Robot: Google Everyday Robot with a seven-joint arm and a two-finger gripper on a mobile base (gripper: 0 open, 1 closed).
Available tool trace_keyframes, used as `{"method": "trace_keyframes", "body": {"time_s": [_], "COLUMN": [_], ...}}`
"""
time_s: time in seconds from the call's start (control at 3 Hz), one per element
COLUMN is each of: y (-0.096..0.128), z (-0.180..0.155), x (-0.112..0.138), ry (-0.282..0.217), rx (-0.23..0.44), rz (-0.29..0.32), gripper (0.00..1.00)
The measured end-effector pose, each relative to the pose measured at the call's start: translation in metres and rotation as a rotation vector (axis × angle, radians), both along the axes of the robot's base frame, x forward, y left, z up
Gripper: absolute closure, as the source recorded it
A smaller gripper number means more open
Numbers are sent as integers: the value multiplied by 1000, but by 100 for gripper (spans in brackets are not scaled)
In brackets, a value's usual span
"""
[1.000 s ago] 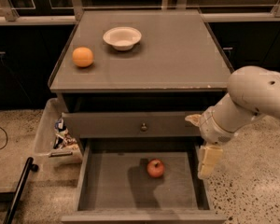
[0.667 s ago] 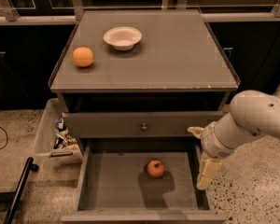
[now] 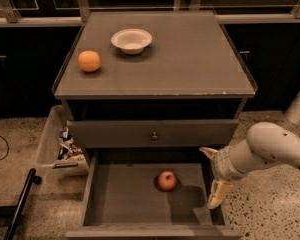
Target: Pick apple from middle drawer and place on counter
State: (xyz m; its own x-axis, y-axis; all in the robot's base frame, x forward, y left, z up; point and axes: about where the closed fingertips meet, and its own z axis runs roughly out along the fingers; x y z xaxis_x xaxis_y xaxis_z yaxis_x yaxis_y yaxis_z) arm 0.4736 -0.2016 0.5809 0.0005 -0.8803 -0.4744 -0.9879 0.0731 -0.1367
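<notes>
The red apple [image 3: 167, 180] lies on the bare floor of the open middle drawer [image 3: 125, 199], right of its middle. The grey-brown counter [image 3: 190, 59] is the cabinet's top above it. My gripper [image 3: 213, 176] hangs at the end of the white arm at the drawer's right side, right of the apple and apart from it. One pale finger [image 3: 216, 194] points down over the drawer's right wall and another [image 3: 208, 151] points toward the cabinet. It holds nothing.
An orange [image 3: 89, 61] and a white bowl [image 3: 132, 40] sit on the counter's left and back. A drawer front with a small knob [image 3: 154, 135] is above the open drawer. A bin of packets [image 3: 65, 146] and a black pole [image 3: 20, 204] stand at the left.
The arm and gripper have moved down. The apple has not moved.
</notes>
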Motion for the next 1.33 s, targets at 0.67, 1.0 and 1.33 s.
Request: {"method": "trace_keyframes", "body": {"time_s": [0.67,1.0,1.33], "y": [2,10,19], "z": [-25,-59,-87], "x": [8,28,44], "ry": [5,-8,-34], "rx": [8,34,92], "rz": [-8,0,17], "gripper": [0,0,0]}}
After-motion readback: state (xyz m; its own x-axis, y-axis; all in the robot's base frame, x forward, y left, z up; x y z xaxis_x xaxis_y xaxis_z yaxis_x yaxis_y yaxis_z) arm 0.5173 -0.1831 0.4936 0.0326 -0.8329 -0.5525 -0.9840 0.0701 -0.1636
